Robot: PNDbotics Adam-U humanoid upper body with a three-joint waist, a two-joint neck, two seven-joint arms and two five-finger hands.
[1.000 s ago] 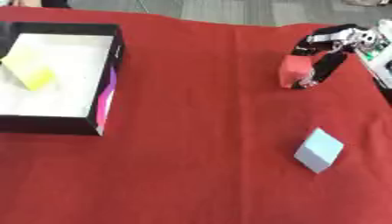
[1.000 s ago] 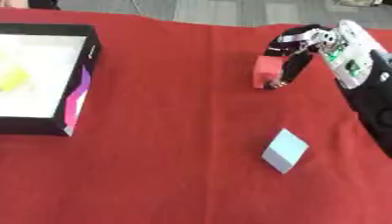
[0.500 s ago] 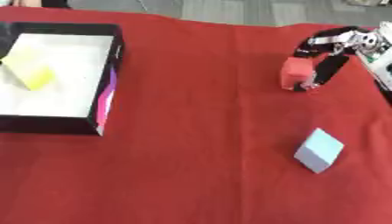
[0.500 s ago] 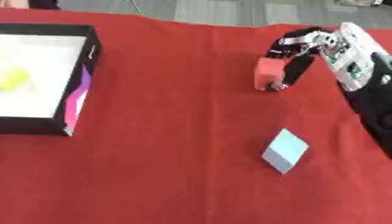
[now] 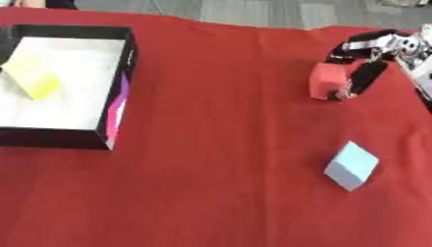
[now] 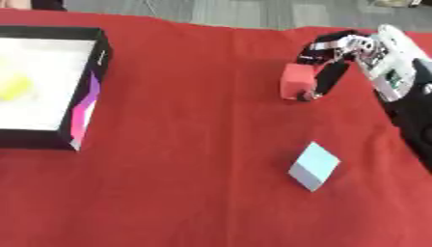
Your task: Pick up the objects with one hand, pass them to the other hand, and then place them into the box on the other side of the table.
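My right hand (image 6: 337,60) comes in from the upper right and its fingers are curled round a red block (image 6: 297,81), held just above the red cloth at the right rear. A pale blue block (image 5: 351,165) lies on the cloth nearer to me, apart from the hand. On the left stands a black box (image 5: 114,105) with a white floor, and a yellow block (image 5: 32,77) lies inside it. My left hand shows in neither view.
A red cloth (image 5: 211,193) covers the whole table. Its far edge runs along the top of the view, with grey floor beyond. The box's right wall has a pink and purple stripe (image 5: 121,99).
My right hand with the red block has stayed almost in place. The blue block and the box have stayed where they were.
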